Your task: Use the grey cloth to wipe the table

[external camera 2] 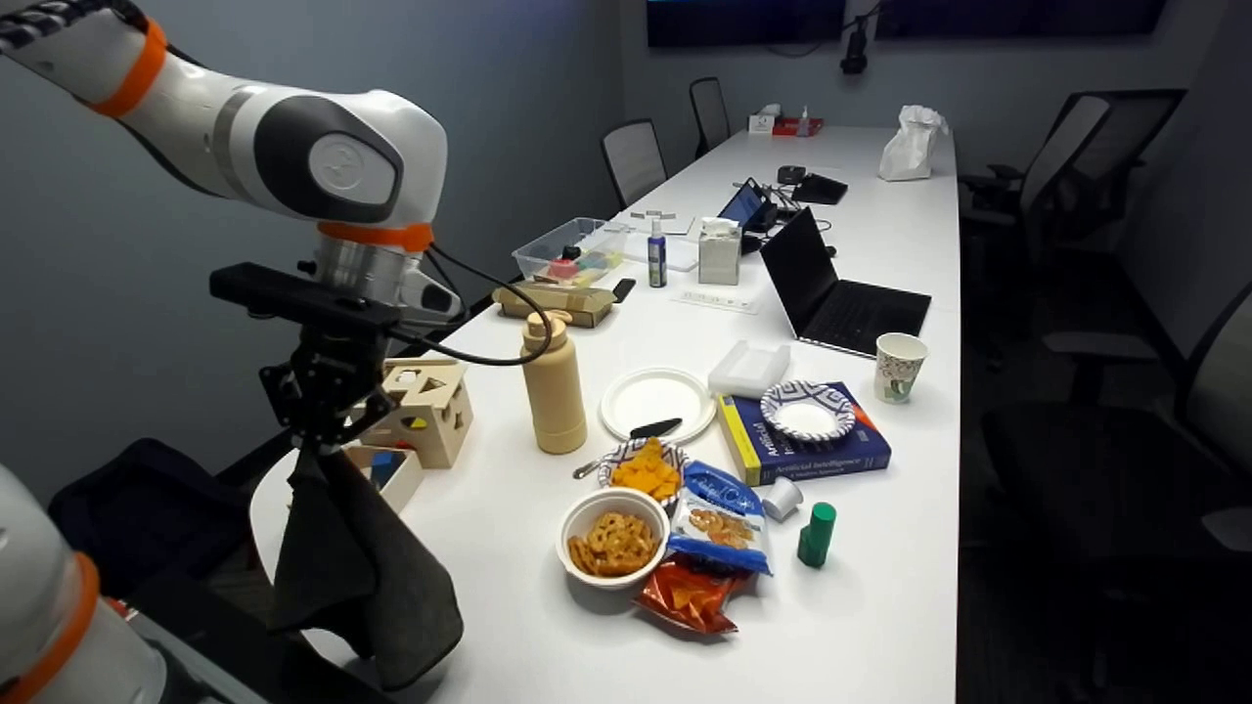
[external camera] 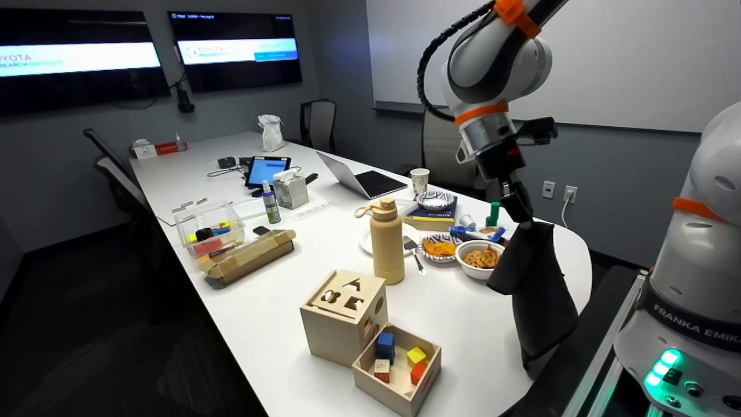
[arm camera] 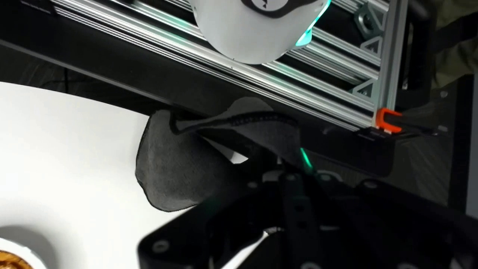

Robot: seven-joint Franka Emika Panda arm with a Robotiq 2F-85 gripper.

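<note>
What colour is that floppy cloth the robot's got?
The cloth is dark grey, clearest in the wrist view.

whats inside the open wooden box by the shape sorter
The box holds a blue block, a yellow block, a red block and a wooden block with red markings. The floor beneath them is covered, and the near walls hide another strip of it.

We're in an office meeting room, two screens lit up at the far end, a whiteboard to the right, chairs lining the long tabletop, a laptop open!
</note>
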